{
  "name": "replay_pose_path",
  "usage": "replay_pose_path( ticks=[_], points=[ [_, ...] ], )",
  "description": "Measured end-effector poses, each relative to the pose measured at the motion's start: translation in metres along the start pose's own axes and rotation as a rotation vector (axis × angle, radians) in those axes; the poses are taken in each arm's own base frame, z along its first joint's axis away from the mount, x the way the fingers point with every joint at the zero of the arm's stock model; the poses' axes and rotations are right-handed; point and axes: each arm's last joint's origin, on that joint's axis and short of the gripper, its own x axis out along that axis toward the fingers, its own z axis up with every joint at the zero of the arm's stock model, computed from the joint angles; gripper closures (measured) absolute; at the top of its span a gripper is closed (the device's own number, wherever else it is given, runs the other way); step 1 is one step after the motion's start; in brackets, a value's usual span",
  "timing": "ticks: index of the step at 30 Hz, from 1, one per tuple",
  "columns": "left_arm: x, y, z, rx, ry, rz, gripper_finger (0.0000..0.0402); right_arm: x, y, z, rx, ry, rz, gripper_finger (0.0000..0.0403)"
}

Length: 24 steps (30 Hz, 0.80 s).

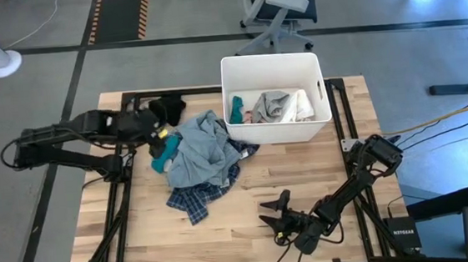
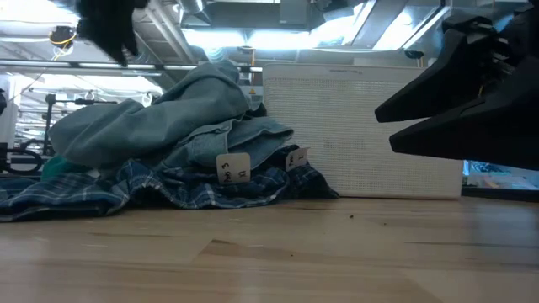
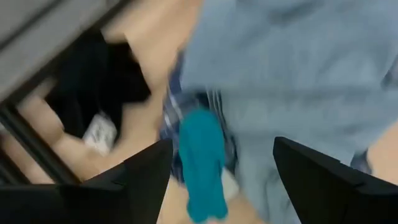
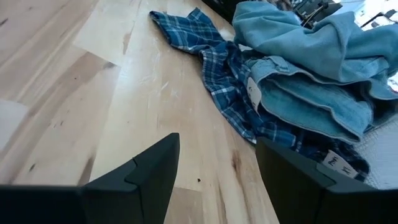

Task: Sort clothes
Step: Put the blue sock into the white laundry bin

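1. A wooden table (image 1: 225, 224) fills the centre of the high view, grey floor around it.
2. The white bin (image 1: 277, 127), upper centre, holds some clothes.
3. The light blue-grey garment (image 1: 202, 154) tops the pile over the dark blue plaid garment (image 1: 194, 203), just left of the bin.
4. The left gripper (image 1: 161, 137), fingers spread wide, hovers over the teal garment (image 1: 163, 160) at the pile's left edge.
5. The right gripper (image 1: 274, 211), fingers apart and empty, rests over bare wood at lower centre.

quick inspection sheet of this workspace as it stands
surface: wooden table, bare in front of the pile
job's things: light blue-grey garment heaped on dark blue plaid garment; teal garment at the pile's left edge; black garment apart at the back; more clothes inside the white bin
clutter: nothing seen
grippers: left pincer open over the teal garment; right pincer open, empty, low at the front
cables: yellow cable right of the table
surroundings: office chair, fan base
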Motion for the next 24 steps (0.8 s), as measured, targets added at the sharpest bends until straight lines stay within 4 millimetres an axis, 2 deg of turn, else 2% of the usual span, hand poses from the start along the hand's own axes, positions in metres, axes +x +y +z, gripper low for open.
replay_pose_path(
  ticks=[15, 24],
  points=[
    [0.076, -0.004, -0.048, 0.043, 0.398, 0.134, 0.0128, 0.000, 0.000, 0.000, 0.001, 0.000, 0.012, 0.0171],
    [0.114, -0.012, -0.065, 0.107, 0.517, 0.175, 0.0128, 0.000, 0.000, 0.000, 0.001, 0.000, 0.012, 0.0171]
  ],
)
